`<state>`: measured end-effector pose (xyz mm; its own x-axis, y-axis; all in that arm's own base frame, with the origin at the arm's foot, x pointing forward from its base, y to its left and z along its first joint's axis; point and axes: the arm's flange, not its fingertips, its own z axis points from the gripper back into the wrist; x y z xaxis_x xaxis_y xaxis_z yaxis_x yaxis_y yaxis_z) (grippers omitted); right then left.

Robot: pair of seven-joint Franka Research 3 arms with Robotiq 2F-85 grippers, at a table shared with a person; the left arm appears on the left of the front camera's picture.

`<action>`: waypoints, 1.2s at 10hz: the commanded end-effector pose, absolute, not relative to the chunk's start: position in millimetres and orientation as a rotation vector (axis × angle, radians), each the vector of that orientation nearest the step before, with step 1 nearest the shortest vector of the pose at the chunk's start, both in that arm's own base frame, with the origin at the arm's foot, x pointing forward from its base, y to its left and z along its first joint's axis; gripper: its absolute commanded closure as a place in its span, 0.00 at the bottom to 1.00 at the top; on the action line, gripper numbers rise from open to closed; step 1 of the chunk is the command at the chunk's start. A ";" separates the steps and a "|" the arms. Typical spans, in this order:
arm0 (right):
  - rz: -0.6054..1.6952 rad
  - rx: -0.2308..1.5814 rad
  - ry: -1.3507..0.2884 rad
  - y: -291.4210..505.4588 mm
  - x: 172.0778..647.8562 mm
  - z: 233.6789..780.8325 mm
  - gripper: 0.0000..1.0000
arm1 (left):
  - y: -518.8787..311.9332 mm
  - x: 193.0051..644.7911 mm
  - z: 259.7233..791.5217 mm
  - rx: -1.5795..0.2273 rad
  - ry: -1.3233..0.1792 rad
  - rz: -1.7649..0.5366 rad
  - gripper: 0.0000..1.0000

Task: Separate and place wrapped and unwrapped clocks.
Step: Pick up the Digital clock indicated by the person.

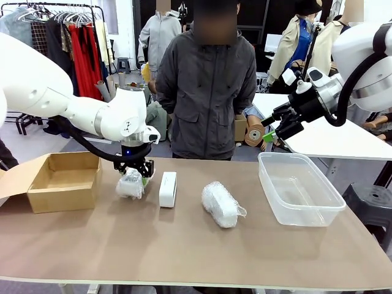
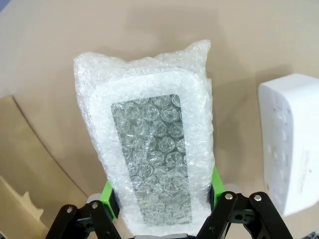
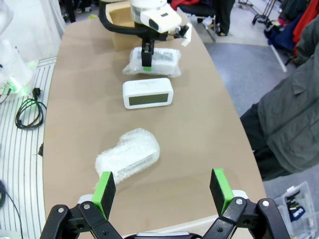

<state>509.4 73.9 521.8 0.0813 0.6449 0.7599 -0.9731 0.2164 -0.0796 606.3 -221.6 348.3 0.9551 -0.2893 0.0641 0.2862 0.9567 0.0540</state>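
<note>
I am seeing left gripper (image 1: 136, 176) clamping wrapped clock (image 1: 130, 185) beside cardboard box (image 1: 61, 197), right gripper (image 1: 267, 136) hanging open near clear tub (image 1: 306, 218), bare clock (image 1: 167, 188) and second wrapped clock (image 1: 219, 204) lying on desk (image 1: 184, 257) between.

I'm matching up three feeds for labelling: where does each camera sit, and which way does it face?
Front: fixed between the arms, facing across the table at the person; the left arm and right arm show.
Left wrist: above the wrapped clock, looking down along its own jaws, which are closed on it.
Right wrist: raised beyond the table's right end, looking along it past its own open jaws toward the left arm.
Shared: both wrist views show the bare clock.
</note>
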 end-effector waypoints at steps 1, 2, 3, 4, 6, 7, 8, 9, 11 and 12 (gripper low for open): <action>1.296 0.532 -0.788 74.1 509.1 523.1 0.00 | -216.1 593.1 389.5 0.015 -0.060 -0.264 1.00; 1.296 0.532 -0.788 74.1 509.1 523.1 0.00 | -217.8 587.1 410.4 0.035 -0.068 -0.234 1.00; 1.296 0.532 -0.788 74.1 509.1 523.1 0.00 | -219.1 581.0 437.2 0.032 -0.078 -0.202 1.00; 1.296 0.532 -0.788 74.1 509.1 523.1 0.00 | -220.6 577.6 463.1 0.022 -0.077 -0.227 1.00; 1.296 0.532 -0.788 74.1 509.1 523.1 0.00 | -224.4 573.9 524.6 0.049 -0.137 -0.290 1.00; 1.296 0.532 -0.788 74.1 509.1 523.1 0.00 | -226.1 569.8 553.7 0.052 -0.178 -0.317 1.00; 1.296 0.532 -0.788 74.1 509.1 523.1 0.00 | -226.3 568.3 580.1 0.081 -0.218 -0.322 1.00; 1.296 0.532 -0.788 74.1 509.1 523.1 0.00 | -227.8 566.3 603.7 0.085 -0.235 -0.342 1.00; 1.296 0.532 -0.788 74.1 509.1 523.1 0.00 | -229.0 560.6 645.6 0.095 -0.258 -0.381 1.00; 1.296 0.532 -0.788 74.1 509.1 523.1 0.00 | -228.8 558.7 657.0 0.098 -0.263 -0.398 1.00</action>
